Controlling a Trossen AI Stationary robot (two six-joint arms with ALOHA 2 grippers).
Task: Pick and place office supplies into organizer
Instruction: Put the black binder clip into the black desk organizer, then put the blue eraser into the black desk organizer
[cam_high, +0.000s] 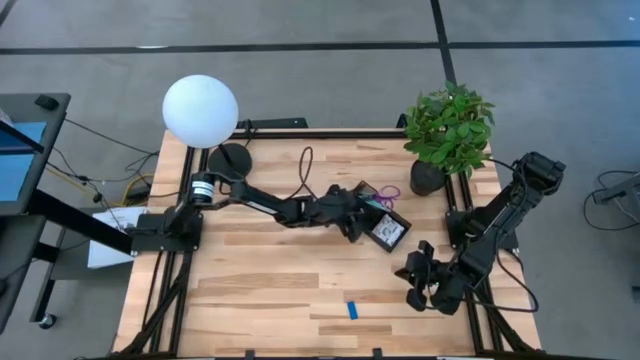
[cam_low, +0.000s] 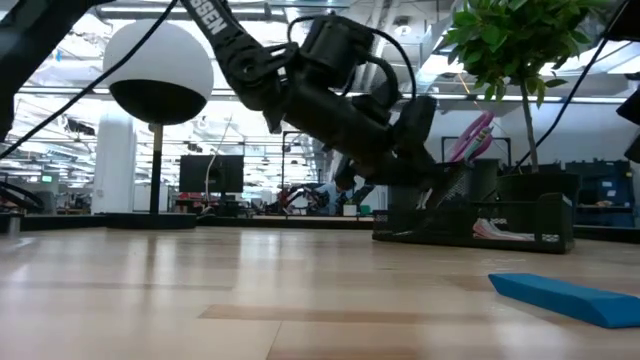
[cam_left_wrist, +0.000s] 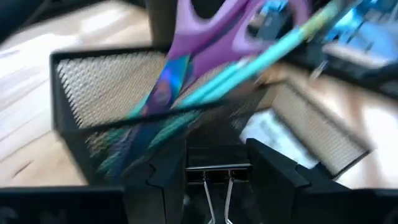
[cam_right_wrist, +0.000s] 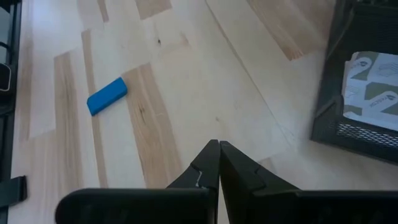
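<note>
The black mesh organizer (cam_high: 390, 230) stands at the table's middle right. It holds purple-handled scissors (cam_left_wrist: 199, 37), a teal pen (cam_left_wrist: 261, 59) and a white patterned packet (cam_right_wrist: 373, 87). My left gripper (cam_left_wrist: 214, 152) reaches in from the left, right at the organizer's left wall, holding a small black binder clip (cam_left_wrist: 216, 163). A blue block (cam_high: 352, 310) lies flat on the wood near the front edge. My right gripper (cam_right_wrist: 219, 149) hovers shut over bare table between the block and the organizer. My left gripper pinches the black binder clip between its two fingers, one finger on each side of the clip's body (cam_left_wrist: 217, 158). The clip's silver wire handles (cam_left_wrist: 214, 193) run back toward the wrist. The fingers come from the table's left, slanting slightly down. The clip hangs clear of the table.
A lamp with a white globe (cam_high: 200, 110) and round black base (cam_high: 232, 158) stands at the far left. A potted plant (cam_high: 448, 130) stands at the far right, just behind the organizer. Bare wood stretches across the near half of the table.
</note>
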